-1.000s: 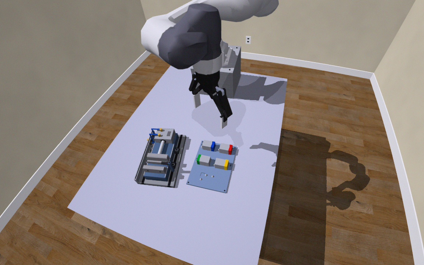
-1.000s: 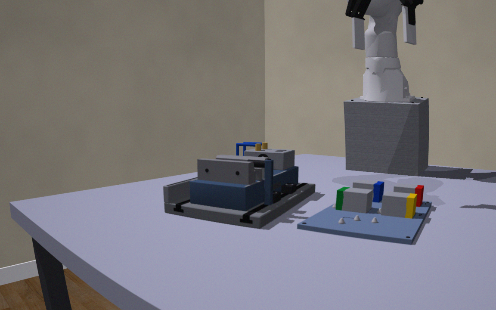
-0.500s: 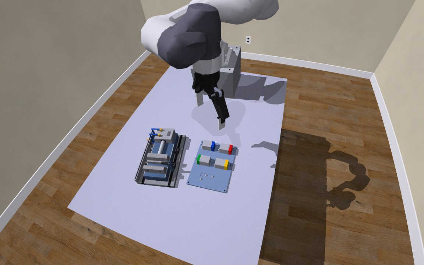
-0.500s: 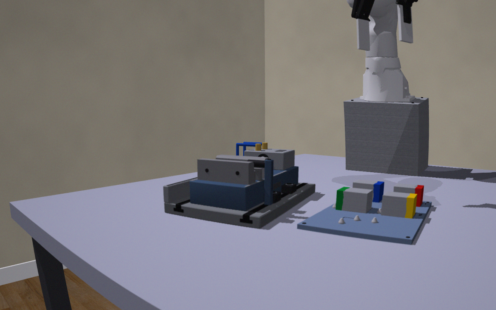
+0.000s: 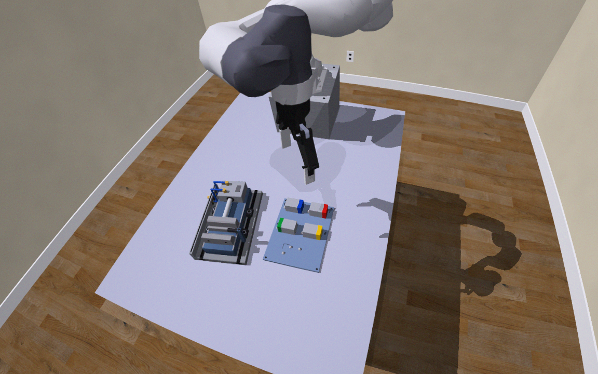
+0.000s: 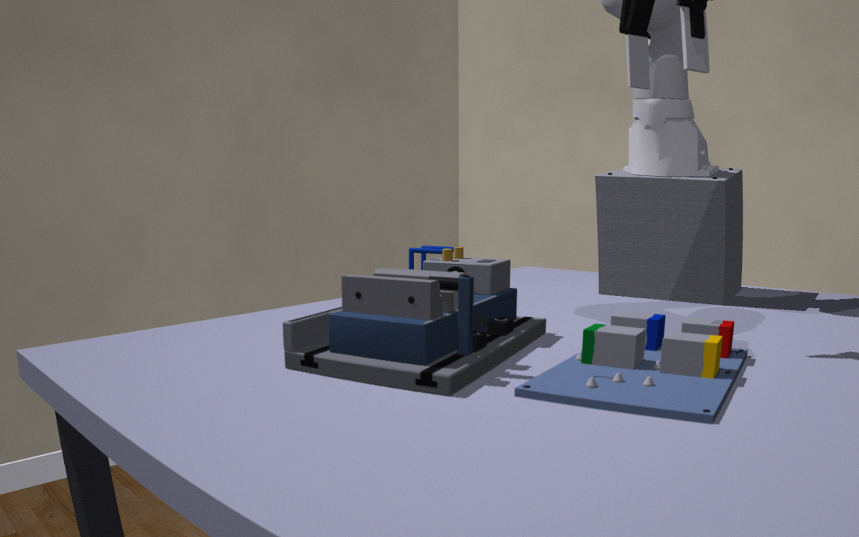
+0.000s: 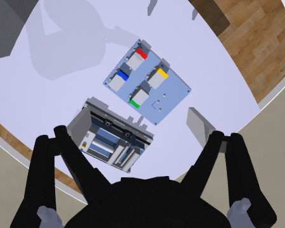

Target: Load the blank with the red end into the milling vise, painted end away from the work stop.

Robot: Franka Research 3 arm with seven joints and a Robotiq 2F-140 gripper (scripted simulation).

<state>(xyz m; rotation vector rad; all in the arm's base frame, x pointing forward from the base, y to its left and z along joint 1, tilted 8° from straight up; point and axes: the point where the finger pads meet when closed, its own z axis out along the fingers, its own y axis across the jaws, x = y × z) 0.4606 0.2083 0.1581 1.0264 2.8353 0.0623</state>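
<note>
Hanging wide open at the upper centre of the top view, the pincer (image 5: 297, 160) (image 7: 139, 115) grips nothing; below it, right of centre, the red-ended blank (image 5: 318, 210) (image 6: 702, 328) (image 7: 137, 59) sits on the blue infeed plate (image 5: 294, 260) (image 6: 620, 400) (image 7: 175, 92), with the milling vise (image 5: 219, 239) (image 6: 385, 294) (image 7: 117, 149) to the left on the counter (image 5: 175, 288) (image 6: 419, 453) (image 7: 79, 88).

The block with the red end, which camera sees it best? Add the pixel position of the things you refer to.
The wrist view: nothing covers the red-ended block (image 5: 316, 209) (image 6: 699, 327) (image 7: 135, 61), and its top and red paint are clear. The top view shows it uncovered too, but smaller. In the exterior view, the yellow-ended block (image 5: 310, 230) (image 6: 682, 355) (image 7: 156, 79) hides part.
</note>
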